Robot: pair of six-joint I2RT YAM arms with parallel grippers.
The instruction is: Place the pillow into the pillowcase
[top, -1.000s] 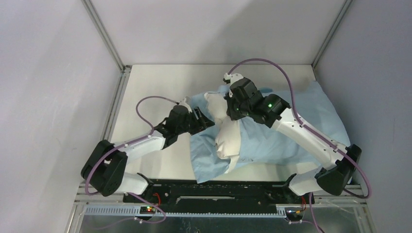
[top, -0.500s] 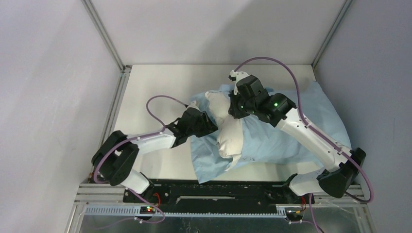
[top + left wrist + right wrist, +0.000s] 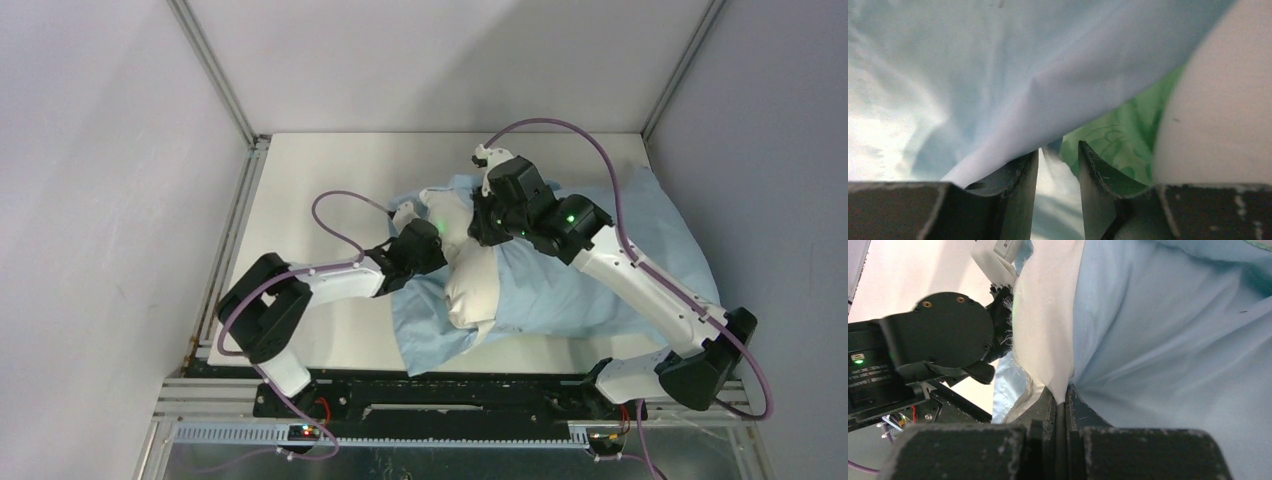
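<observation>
Pale glossy desk (image 3: 320, 170) stretching beyond and left of the left end effector (image 3: 1058, 152), plain grey walls (image 3: 440, 60) enclosing it, metal corner posts (image 3: 213, 72), soft even light.

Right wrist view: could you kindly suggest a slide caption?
Right gripper pinches the pillow edge beside the light blue pillowcase.

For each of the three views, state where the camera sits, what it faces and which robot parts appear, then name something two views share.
Top external: above and behind the arm bases, looking down on the table; both arms show whole.
Left wrist: on the left arm, facing the pillowcase close up; the left gripper shows, fingers apart.
Right wrist: on the right arm, facing the pillow; the right gripper shows, shut on the pillow, and the left arm beyond.
Shared: both wrist views show pillow beside pillowcase.
</observation>
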